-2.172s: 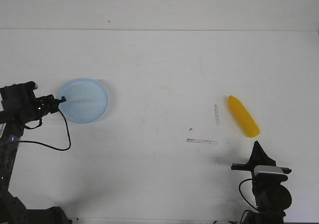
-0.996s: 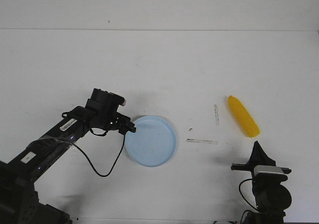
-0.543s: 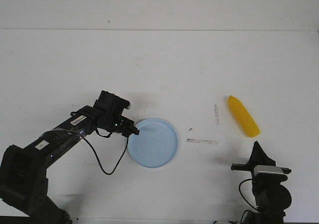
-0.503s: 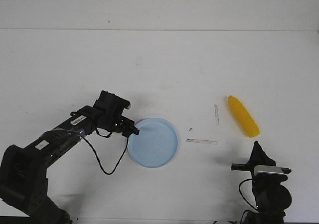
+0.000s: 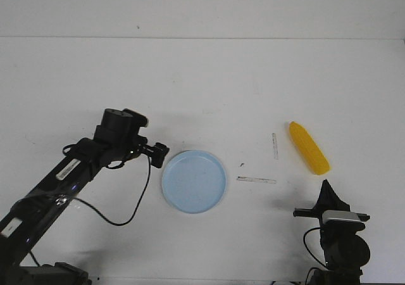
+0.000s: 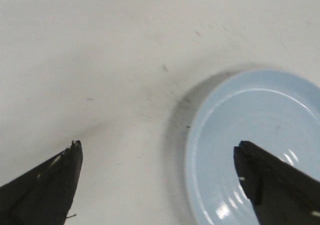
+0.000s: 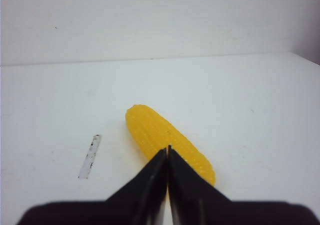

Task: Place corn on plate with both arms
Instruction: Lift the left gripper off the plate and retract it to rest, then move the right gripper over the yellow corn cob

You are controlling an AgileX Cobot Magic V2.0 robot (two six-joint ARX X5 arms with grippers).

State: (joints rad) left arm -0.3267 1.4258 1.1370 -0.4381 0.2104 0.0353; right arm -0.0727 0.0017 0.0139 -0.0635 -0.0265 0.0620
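The pale blue plate (image 5: 193, 180) lies flat on the white table near the middle. My left gripper (image 5: 158, 151) hovers just off the plate's left rim, open and empty; in the left wrist view (image 6: 157, 147) one fingertip is over the bare table and the other over the plate (image 6: 260, 115). The yellow corn (image 5: 309, 147) lies on the table at the right. My right gripper (image 5: 326, 190) is shut and empty, low at the front right, pointing at the corn a short way in front of it. The corn also shows beyond the shut tips (image 7: 167, 149) in the right wrist view (image 7: 160, 132).
Two strips of worn tape, one short (image 5: 274, 145) and one longer (image 5: 256, 180), lie on the table between the plate and the corn. The left arm's black cable (image 5: 126, 202) loops down over the table left of the plate.
The left arm dragged the plate from the far left to the table's middle, then let go. Its gripper opened and drew back up and left off the rim. The right arm has not moved.
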